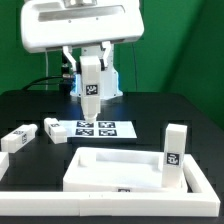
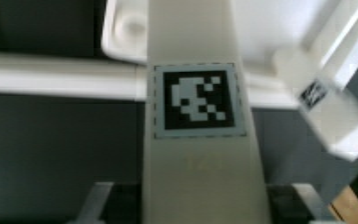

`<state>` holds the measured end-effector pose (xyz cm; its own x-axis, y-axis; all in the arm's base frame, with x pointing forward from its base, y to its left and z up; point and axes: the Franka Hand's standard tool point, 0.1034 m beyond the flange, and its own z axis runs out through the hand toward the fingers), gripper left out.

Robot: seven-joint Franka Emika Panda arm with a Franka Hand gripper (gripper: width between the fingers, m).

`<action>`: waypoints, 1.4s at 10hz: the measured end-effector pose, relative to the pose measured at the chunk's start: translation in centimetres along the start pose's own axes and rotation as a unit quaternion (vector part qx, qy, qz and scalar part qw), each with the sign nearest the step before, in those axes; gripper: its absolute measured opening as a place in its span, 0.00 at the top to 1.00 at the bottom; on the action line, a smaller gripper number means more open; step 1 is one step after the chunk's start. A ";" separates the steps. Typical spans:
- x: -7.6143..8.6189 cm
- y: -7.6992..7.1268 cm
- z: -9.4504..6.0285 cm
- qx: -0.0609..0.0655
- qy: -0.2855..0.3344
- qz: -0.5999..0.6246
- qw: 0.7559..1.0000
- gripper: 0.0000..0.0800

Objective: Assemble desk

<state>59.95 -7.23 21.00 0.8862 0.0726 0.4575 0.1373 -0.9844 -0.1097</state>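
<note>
- Now your jaws are closed on a white leg (image 1: 91,82), holding it upright, high over the surface.
- The desk top (image 1: 105,180) lies well below, toward the camera.

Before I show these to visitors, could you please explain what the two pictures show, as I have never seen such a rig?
The white machine is a robot arm, and its gripper is a two-finger clamp. One picture comes from a camera off the arm, facing the black table. The other comes from a camera on the wrist, looking along the fingers. The gripper is shut on the held leg, a white block with a black-and-white tag, upright above the table. On the table lies the desk top, a white tray with a raised rim. An upright leg stands at its corner on the exterior view's right. One lying leg and another lying leg rest at the left. The marker board belongs to the rig.
</note>
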 end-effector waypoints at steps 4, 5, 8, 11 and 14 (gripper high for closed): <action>4.7 0.2 -3.8 -0.081 0.114 -0.001 0.990 0.64; 5.0 -0.1 -4.2 -0.081 0.113 0.001 0.990 0.64; 6.6 -1.7 -3.6 -0.064 0.106 0.006 0.992 0.64; 5.5 -2.8 0.1 -0.091 0.103 -0.021 0.990 0.64; 5.5 -3.5 0.5 -0.088 0.098 -0.022 0.991 0.64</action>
<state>64.59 -3.28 23.45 0.7759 0.1008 0.6227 0.0797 -0.9949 0.0618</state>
